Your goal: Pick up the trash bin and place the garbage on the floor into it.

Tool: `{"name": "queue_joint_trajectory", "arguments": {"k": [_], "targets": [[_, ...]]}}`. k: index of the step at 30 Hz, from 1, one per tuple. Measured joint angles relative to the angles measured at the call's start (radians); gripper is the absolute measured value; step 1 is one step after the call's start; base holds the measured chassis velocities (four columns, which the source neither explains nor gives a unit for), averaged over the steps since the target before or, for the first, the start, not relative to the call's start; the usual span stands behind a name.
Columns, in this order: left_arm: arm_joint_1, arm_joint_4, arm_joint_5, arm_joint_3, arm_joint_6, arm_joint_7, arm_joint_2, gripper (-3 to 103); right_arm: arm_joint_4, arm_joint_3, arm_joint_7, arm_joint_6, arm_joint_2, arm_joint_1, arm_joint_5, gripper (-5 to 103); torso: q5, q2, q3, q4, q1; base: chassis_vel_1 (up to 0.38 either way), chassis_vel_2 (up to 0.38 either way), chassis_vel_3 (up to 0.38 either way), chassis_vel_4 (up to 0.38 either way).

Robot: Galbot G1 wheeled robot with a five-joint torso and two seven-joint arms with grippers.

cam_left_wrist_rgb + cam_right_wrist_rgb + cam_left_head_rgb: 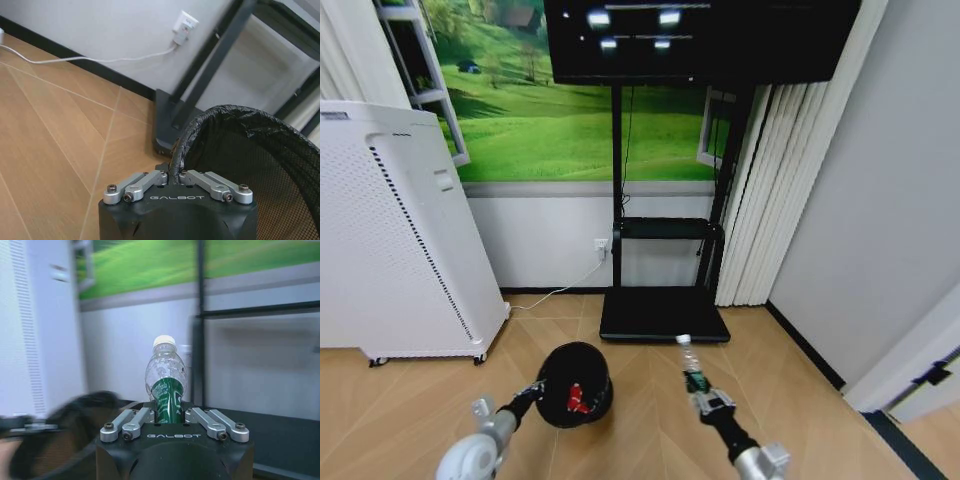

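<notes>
Wood-plank flooring is seen across the foreground of the head view, bounded by a white wall with a green meadow mural (570, 100). A black TV stand (665, 315) is set against that wall and a white appliance (400, 240) is placed at the robot's left.

The trash bin (575, 383) is held off the floor by the left gripper (532, 390), which is clamped on the rim. In the left wrist view the rim (186, 145) is seen pinched between the closed fingers (145, 181), the mesh wall falling away beyond them. The bin is tipped with its mouth turned up and toward the right arm, judged to be so presented that an item can be dropped in from that side. A red-and-white item (578, 398) is visible inside the bin.

The plastic bottle (688, 362) is held by the right gripper (698, 385), closed on the green label (167, 397) at the lower body, with the white cap (164, 341) projecting ahead of the fingertips. The bottle is kept clear of the floor and lies beside the bin, apart from it, level with the rim. The bin is also seen, blurred, at one side of the right wrist view (55, 430).

The bottle is judged to be in transfer toward the bin, not yet released.
</notes>
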Motion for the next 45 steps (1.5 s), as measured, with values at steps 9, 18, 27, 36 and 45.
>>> {"name": "queue_joint_trajectory", "arguments": {"k": [9, 18, 27, 36, 45], "targets": [[-0.014, 0.052, 0.059, 0.055, -0.023, -0.003, -0.025, 4, -0.049, -0.141, -0.111, 0.103, -0.021, -0.032, -0.118, 21, -0.0004, 0.0, 0.0, 0.0001, 0.0, 0.0, 0.0, 0.0, 0.0], [-0.005, 0.036, 0.193, 0.136, -0.02, 0.019, -0.034, 4, -0.054, -0.182, -0.176, 0.132, -0.047, -0.021, -0.129, 21, -0.0004, 0.0, 0.0, 0.0001, 0.0, 0.0, 0.0, 0.0, 0.0], [0.01, 0.036, 0.402, 0.147, -0.058, 0.151, -0.031, 4, -0.105, -0.221, -0.183, 0.137, -0.029, 0.025, -0.145, 21, -0.0004, 0.0, 0.0, 0.0001, 0.0, 0.0, 0.0, 0.0, 0.0], [0.054, -0.035, 0.407, 0.122, -0.07, 0.419, -0.019, 4, -0.206, -0.26, -0.181, 0.143, -0.003, 0.101, -0.151, 21, -0.0003, 0.0, 0.0, 0.0, 0.0, 0.0, 0.0, 0.0, 0.0], [0.084, -0.045, 0.387, 0.075, -0.075, 0.429, -0.018, 4, -0.254, -0.213, -0.177, 0.157, -0.033, 0.177, -0.123, 21, -0.0004, 0.0, 0.0, 0.0003, 0.0, 0.0, 0.0, 0.0, 0.0]]}}
